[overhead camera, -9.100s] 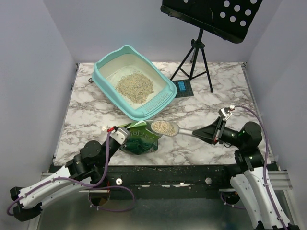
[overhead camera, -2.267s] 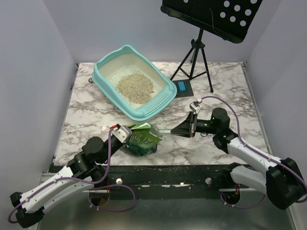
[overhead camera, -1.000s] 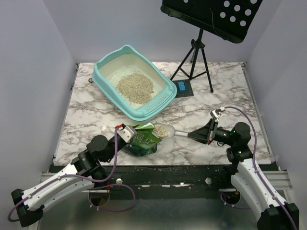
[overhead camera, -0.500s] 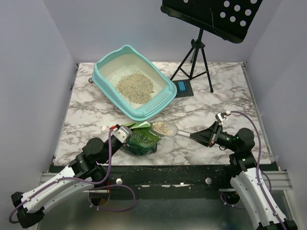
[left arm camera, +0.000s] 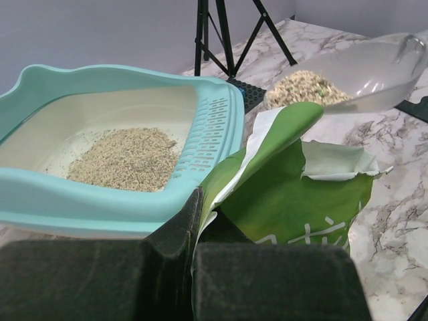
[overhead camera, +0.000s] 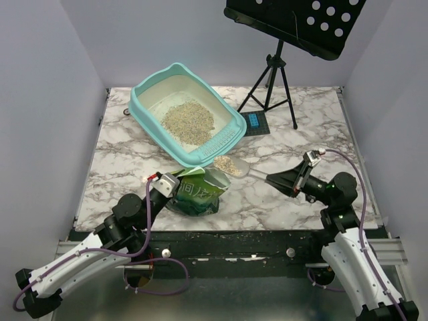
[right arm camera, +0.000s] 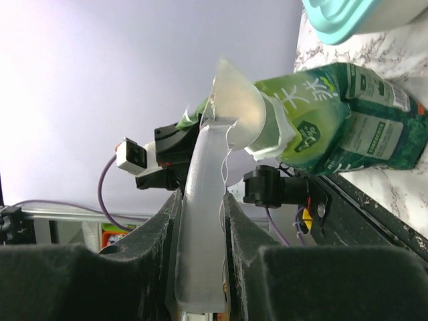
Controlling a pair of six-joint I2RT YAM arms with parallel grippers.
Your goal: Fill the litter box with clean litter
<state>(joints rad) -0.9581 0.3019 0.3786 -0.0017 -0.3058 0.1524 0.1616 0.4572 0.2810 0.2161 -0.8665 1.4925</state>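
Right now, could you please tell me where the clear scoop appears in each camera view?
Top external: the clear scoop is mid-picture, up and right of the green bag.
Left wrist: upper right, above the green bag.
Right wrist: centre, its handle in the right gripper, green bag at right.
Shared landmark: the green bag.

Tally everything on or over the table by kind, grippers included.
litter box: 1
green bag: 1
clear scoop: 1
tripod stand: 1
small black device: 1
grippers: 2, left gripper and right gripper
Total: 7
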